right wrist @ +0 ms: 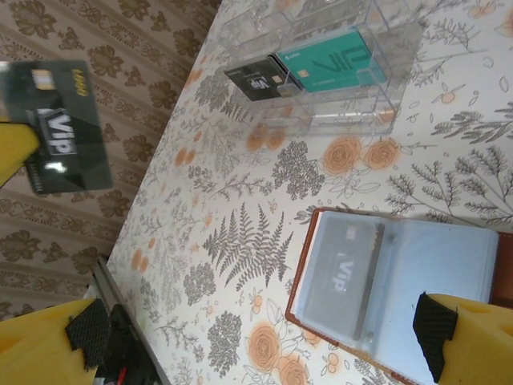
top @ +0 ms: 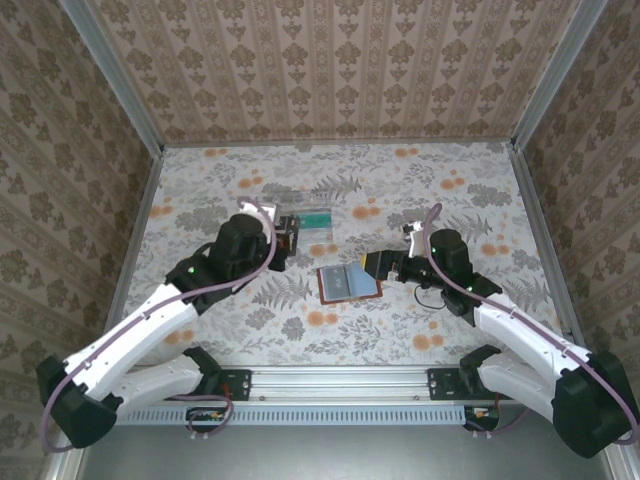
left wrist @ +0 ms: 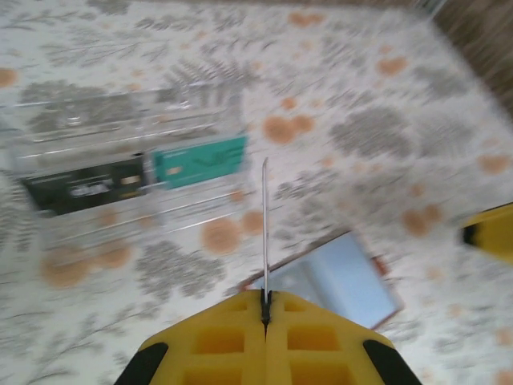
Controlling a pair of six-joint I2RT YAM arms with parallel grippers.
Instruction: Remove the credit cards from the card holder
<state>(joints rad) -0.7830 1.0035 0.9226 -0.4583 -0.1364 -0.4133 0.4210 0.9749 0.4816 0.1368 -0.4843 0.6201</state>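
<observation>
Tray (top: pixel 300 204) holding two cards (top: pixel 318 214) beyond open wallet (top: pixel 349 282), left claw (left wrist: pixel 265 301) pinching seemingly dark card (right wrist: pixel 60 128), right claw (top: pixel 378 264) spread

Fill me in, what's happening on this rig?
Two arms are emptying cards from the brown card holder, which lies open. The left gripper is shut on a dark VIP card, held in the air near the clear tray. The tray holds a teal card and a black card. The right gripper is open by the holder's right edge. Another VIP card sits in a holder pocket.
</observation>
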